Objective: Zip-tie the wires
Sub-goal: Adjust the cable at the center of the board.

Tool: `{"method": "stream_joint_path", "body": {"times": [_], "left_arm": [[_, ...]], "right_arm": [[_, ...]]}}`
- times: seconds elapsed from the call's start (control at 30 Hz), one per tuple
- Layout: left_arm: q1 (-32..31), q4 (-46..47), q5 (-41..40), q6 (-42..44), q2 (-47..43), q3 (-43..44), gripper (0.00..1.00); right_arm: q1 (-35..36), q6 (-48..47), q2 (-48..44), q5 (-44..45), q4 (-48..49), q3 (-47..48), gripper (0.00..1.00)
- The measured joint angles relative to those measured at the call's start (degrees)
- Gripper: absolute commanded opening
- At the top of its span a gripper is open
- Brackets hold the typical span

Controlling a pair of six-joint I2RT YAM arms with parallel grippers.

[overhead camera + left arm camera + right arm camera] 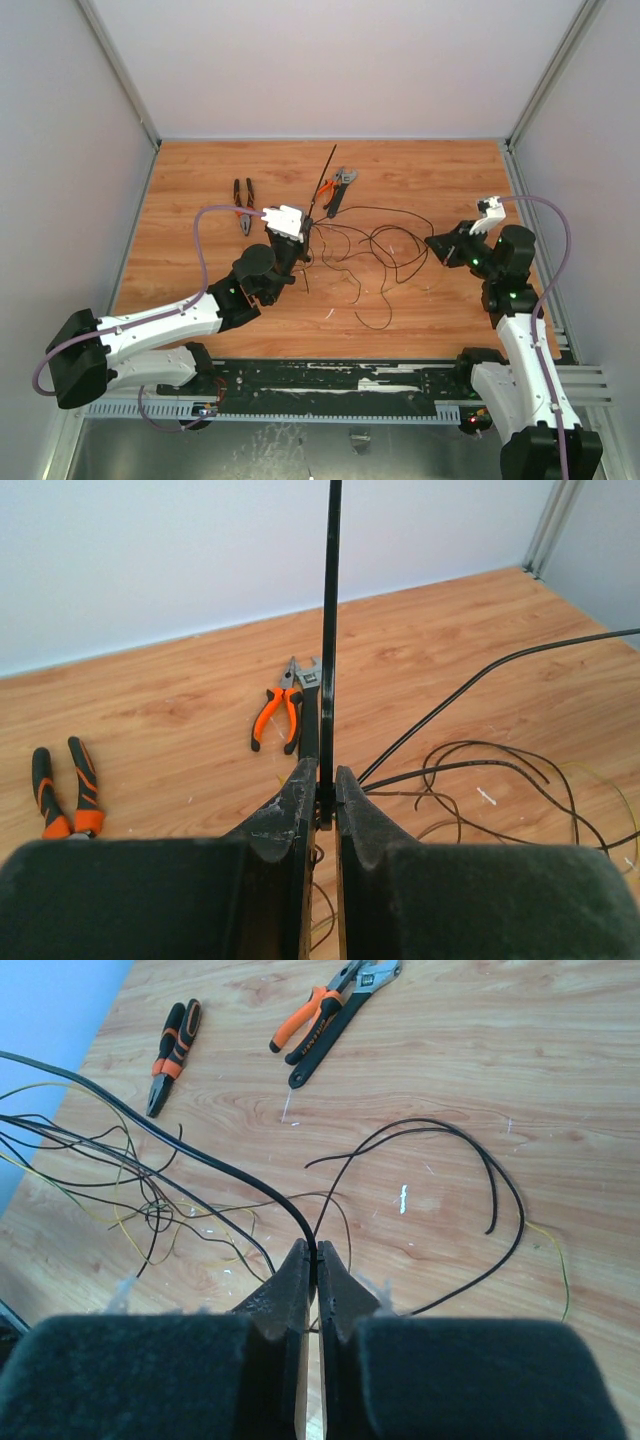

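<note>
Thin black wires (375, 250) sprawl in loose loops over the middle of the wooden table, also seen in the left wrist view as the wires (480, 765) and in the right wrist view as the wires (150, 1175). My left gripper (308, 228) is shut on the zip tie (324, 178), a stiff black strip that rises straight up from between the pads as the zip tie (330, 630); the left gripper (326, 790) sits at the wires' left edge. My right gripper (432, 240) is shut on one black wire at the tangle's right side; that strand curves out of the right gripper (315, 1257).
Orange-handled pliers (243, 205) lie at the back left. Another orange-handled pair with an adjustable wrench (338, 188) lies behind the zip tie. White walls (330, 60) and metal frame posts close in the table. Small white scraps dot the wood.
</note>
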Motion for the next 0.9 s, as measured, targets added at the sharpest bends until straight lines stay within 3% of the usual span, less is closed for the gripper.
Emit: {"method": "stream_joint_path", "body": {"times": [0.1,0.2,0.3,0.63,0.77,0.9], "left_arm": [[0.00,0.00,0.00,-0.02,0.00,0.00,0.00],[0.00,0.00,0.02,-0.02,0.04,0.00,0.00],[0.00,0.00,0.04,-0.02,0.22,0.02,0.00],[0.00,0.02,0.04,-0.02,0.96,0.02,0.00],[0.00,0.02,0.09,-0.02,1.20,0.02,0.00],[0.00,0.02,0.17,-0.02,1.36,0.02,0.00]], "right_arm": [[0.00,-0.33,0.74,-0.94,0.00,0.00,0.00],[0.00,-0.52,1.64,-1.53,-0.15,-0.02,0.27],[-0.02,-0.92,1.68,-1.77,-0.28,-0.04,0.36],[2.86,-0.15,-0.26,-4.72,1.88,-0.07,0.34],[9.77,2.25,-2.40,-7.32,10.16,-1.46,0.33],[20.96,2.64,-2.89,-7.41,18.23,-3.52,0.33]]}}
